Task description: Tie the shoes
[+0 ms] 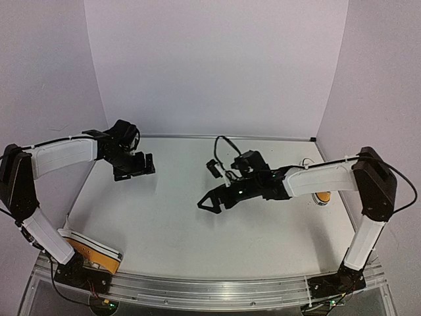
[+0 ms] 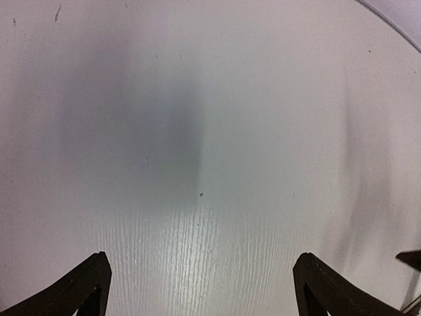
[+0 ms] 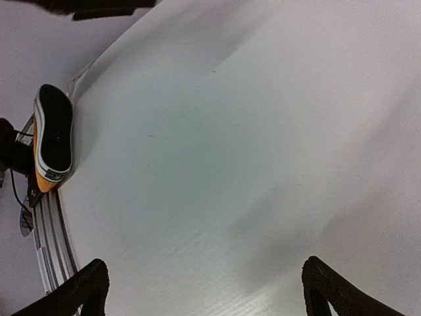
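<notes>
One shoe (image 1: 92,251) lies on its side at the table's near left corner, orange upper and white sole showing. In the right wrist view this shoe (image 3: 53,134) shows its black sole with a white rim. A second shoe (image 1: 321,197) is mostly hidden behind the right forearm at the right edge; only an orange patch shows. No laces can be made out. My left gripper (image 1: 134,170) is open and empty over the far left of the table; its gripper (image 2: 204,293) frames bare tabletop. My right gripper (image 1: 212,204) is open and empty over the table's middle, and it also shows in its wrist view (image 3: 204,293).
The white table (image 1: 164,217) is closed in by pale walls at the back and sides. A metal rail (image 1: 210,289) runs along the near edge, holding both arm bases. A black cable (image 1: 223,146) loops above the right wrist.
</notes>
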`<state>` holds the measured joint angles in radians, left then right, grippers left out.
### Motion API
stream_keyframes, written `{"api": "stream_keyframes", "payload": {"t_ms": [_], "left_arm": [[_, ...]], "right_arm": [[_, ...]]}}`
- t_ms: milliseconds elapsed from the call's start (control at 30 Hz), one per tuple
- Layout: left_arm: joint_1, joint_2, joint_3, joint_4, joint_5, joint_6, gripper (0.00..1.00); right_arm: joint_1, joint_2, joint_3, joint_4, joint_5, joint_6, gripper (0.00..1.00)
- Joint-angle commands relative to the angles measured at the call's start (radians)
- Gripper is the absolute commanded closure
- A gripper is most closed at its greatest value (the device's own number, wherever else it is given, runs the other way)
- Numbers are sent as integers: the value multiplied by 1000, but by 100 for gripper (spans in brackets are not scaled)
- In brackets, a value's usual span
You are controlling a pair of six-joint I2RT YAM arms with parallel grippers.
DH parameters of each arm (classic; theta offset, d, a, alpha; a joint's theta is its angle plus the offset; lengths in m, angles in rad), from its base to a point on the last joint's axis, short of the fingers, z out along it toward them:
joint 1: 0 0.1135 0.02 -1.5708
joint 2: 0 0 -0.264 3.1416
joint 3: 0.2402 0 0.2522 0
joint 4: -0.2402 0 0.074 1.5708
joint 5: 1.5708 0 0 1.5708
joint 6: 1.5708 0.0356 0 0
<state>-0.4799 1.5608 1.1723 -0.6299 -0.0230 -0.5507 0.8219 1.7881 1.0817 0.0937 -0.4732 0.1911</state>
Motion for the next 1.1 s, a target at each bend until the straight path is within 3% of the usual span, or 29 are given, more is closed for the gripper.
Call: {"api": "stream_keyframes", "payload": {"t_ms": [0, 200, 467, 867, 1067], "left_arm": [[92, -48, 69, 17, 58, -6, 0], [167, -106, 103, -41, 67, -8, 0], [198, -163, 90, -76, 93, -10, 0], [202, -201, 79, -76, 126, -3, 0], [201, -214, 65, -71, 126, -4, 0]], "right_arm": [[180, 136, 179, 50, 11, -54, 2], [374, 357, 474, 48, 91, -118, 2], [515, 629, 812, 33, 126, -155, 2], [552, 871, 1129, -57, 183, -147, 3], [553, 934, 1189, -93, 191, -146, 16]]}}
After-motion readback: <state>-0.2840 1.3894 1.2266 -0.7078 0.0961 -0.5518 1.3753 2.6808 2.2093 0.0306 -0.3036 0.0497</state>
